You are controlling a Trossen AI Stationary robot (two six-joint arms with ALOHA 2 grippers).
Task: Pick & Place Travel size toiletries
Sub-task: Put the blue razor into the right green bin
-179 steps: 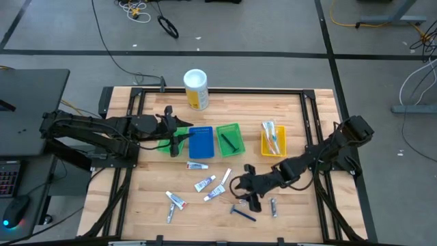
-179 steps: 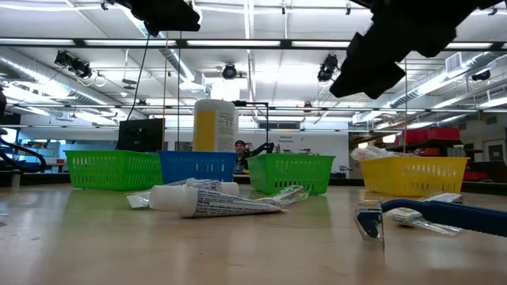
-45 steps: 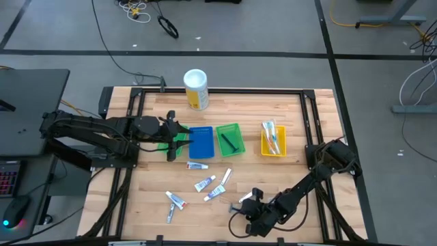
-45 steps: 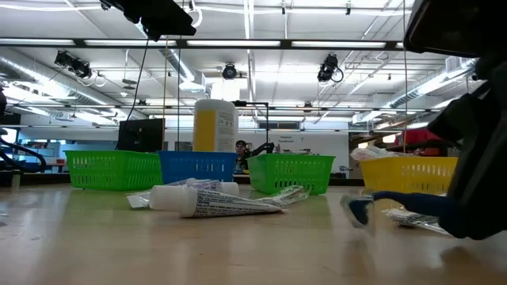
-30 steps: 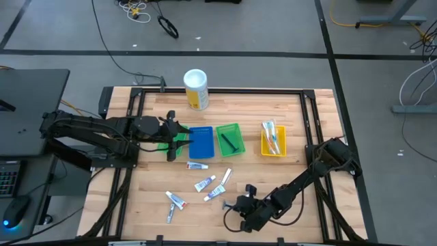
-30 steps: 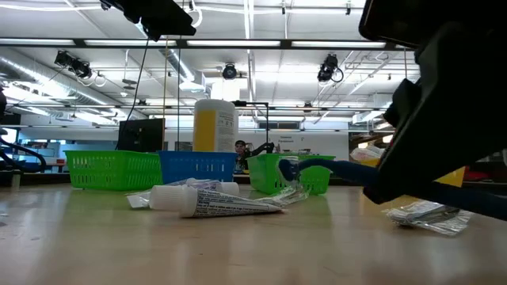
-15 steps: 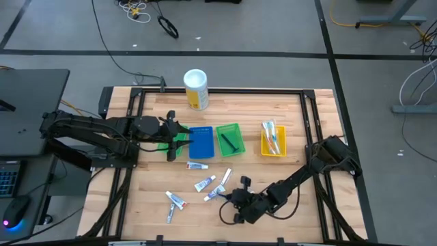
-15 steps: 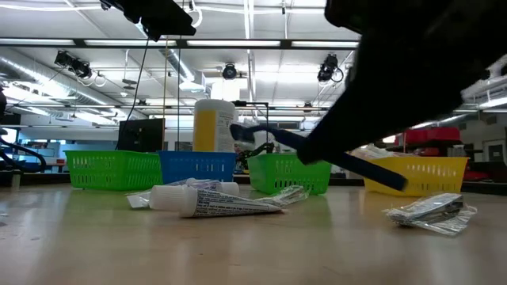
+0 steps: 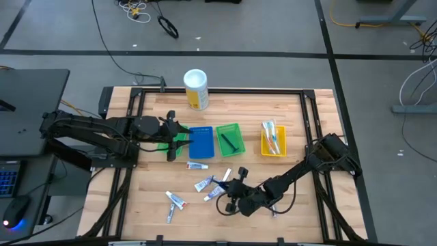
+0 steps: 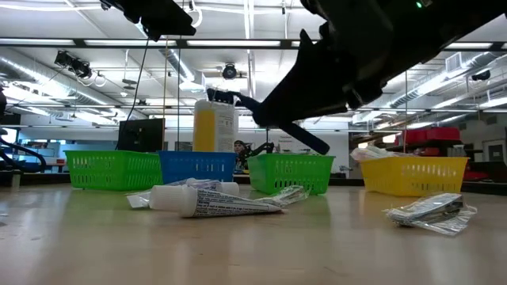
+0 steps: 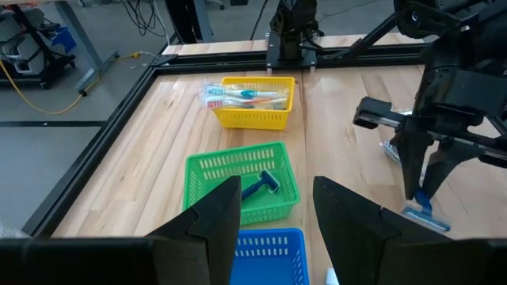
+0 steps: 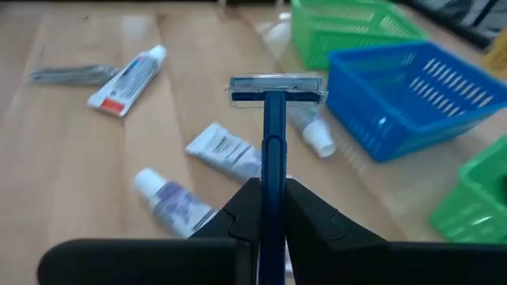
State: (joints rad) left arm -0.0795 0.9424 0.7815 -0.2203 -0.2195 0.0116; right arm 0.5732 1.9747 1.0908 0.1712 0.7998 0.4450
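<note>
High view: right gripper [image 9: 227,193] sits low over the table's front-middle, just beside the loose tubes [image 9: 205,184], fingers clamped on a dark blue razor [image 9: 224,180]. Left gripper [image 9: 172,134] hangs at the left edge of the blue tray [image 9: 201,143], over a green tray mostly hidden under it. Second green tray [image 9: 229,139] holds another razor; yellow tray [image 9: 273,139] holds toothbrushes. More tubes lie toward the front-left [image 9: 175,200], one just in front of the blue tray [image 9: 197,165]. White-and-yellow canister [image 9: 195,89] stands at the back edge.

Low view: right arm fills the upper right; held razor [image 10: 265,116] is up in the air, slanting, head toward the canister [image 10: 215,125]. Tubes [image 10: 215,202] lie on the wood mid-table; a silvery packet [image 10: 430,212] lies at right, in front of the yellow tray [image 10: 412,176].

Left wrist view: left gripper [image 11: 276,207] has fingers spread, nothing between them, above blue tray [image 11: 268,254] and green tray w/ razor [image 11: 257,188]. Right arm farther off, razor [image 11: 421,207] pinched at its tip.

Right wrist view: right gripper [image 12: 267,207] closed on the razor handle [image 12: 273,150], head sticking out beyond the fingers, above scattered tubes [image 12: 226,150]; blue tray [image 12: 412,93] beyond.
</note>
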